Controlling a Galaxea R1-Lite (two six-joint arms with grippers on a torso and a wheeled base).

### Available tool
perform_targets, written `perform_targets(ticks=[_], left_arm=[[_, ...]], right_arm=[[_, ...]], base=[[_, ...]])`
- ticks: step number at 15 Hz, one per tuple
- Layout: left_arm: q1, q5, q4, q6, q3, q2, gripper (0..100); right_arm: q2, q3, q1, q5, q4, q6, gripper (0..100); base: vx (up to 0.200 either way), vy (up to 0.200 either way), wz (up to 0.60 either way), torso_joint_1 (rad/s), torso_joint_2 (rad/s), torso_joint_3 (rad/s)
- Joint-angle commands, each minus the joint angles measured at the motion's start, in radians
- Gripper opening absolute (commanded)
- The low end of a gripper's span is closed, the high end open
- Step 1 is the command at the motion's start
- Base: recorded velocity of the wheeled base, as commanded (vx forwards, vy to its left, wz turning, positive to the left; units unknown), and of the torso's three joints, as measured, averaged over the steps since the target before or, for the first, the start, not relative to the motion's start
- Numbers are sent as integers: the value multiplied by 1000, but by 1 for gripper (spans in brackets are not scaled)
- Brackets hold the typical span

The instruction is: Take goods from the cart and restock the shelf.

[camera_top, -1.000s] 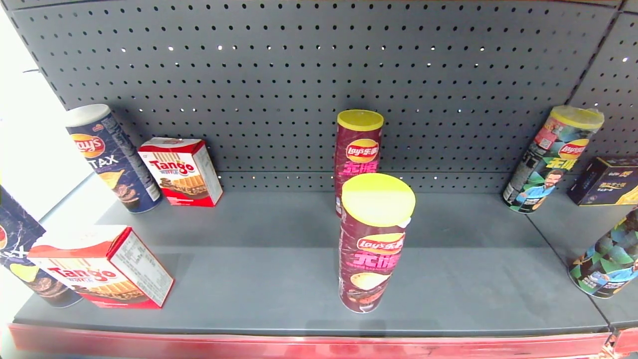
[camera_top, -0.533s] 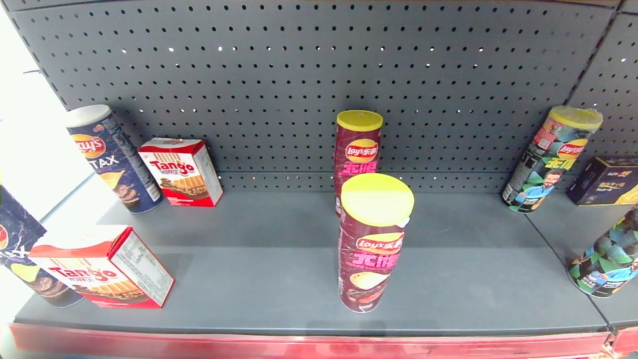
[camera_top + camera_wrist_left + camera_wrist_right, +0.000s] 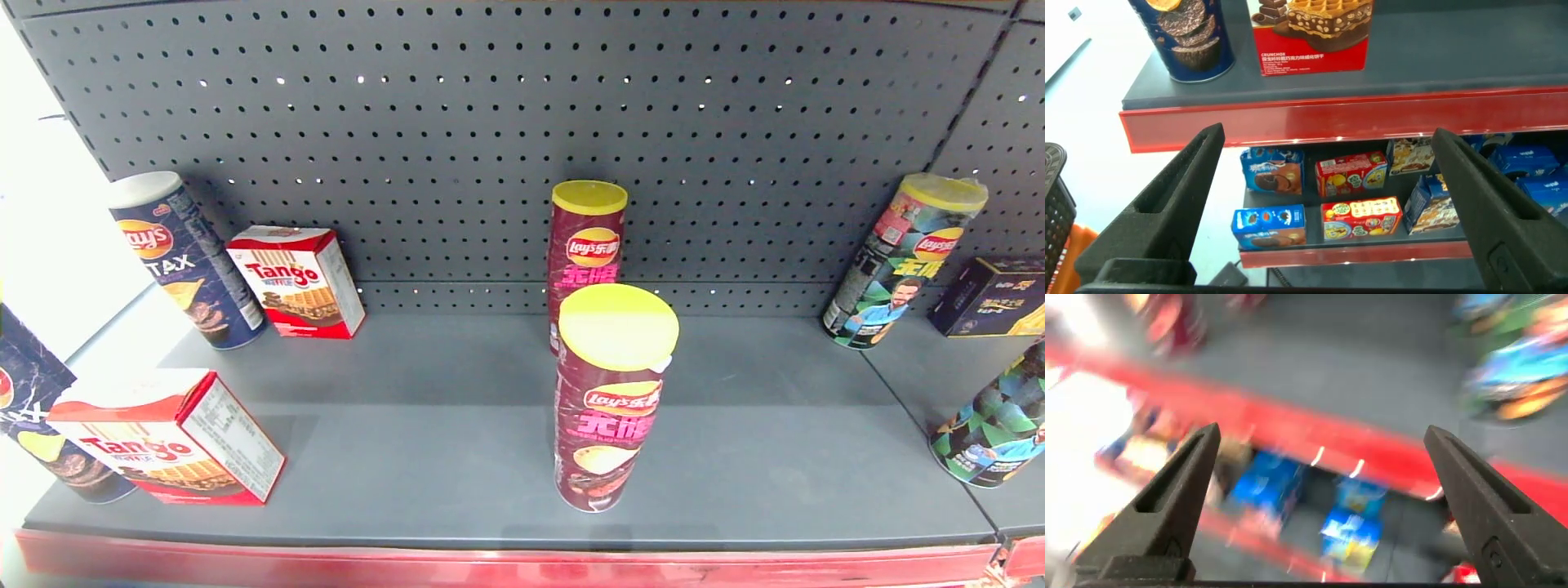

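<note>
On the grey shelf (image 3: 424, 441) two maroon chip cans with yellow lids stand upright, one at the front (image 3: 611, 400) and one behind it (image 3: 586, 245) by the pegboard. My left gripper (image 3: 1327, 135) is open and holds nothing, hanging in front of the shelf's red front edge (image 3: 1339, 122), below a blue can (image 3: 1184, 37) and a red wafer box (image 3: 1310, 33). My right gripper (image 3: 1321, 431) is open too, with nothing between its fingers, facing the red shelf edge (image 3: 1315, 433).
At the shelf's left stand a blue chip can (image 3: 184, 257), two red wafer boxes (image 3: 298, 282) (image 3: 167, 437) and a dark can (image 3: 41, 425). Green-patterned cans (image 3: 902, 261) (image 3: 992, 429) and a dark box (image 3: 992, 298) stand right. A lower shelf holds cookie boxes (image 3: 1351, 196). A black mesh basket (image 3: 1055, 204) sits nearby.
</note>
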Motion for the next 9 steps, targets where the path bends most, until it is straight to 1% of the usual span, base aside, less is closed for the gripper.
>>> perform_targets(ticks=[1,3,8,9], left_arm=[[0,-1,0,-2,0,1,100],[0,1,0,-2,0,1,100],[0,1,0,-2,0,1,100],[0,-2,1,1,-1,1,100]], right_arm=[[-1,10,1,23,26,-4,100],[-1,10,1,-6,26,44,100],[-1,12,1,-10,26,45,100],[26,10,-56,-10,26,47,100]], base=[[0,0,0,0,0,0],[0,0,0,0,0,0],[0,0,0,0,0,0],[0,0,0,0,0,0]])
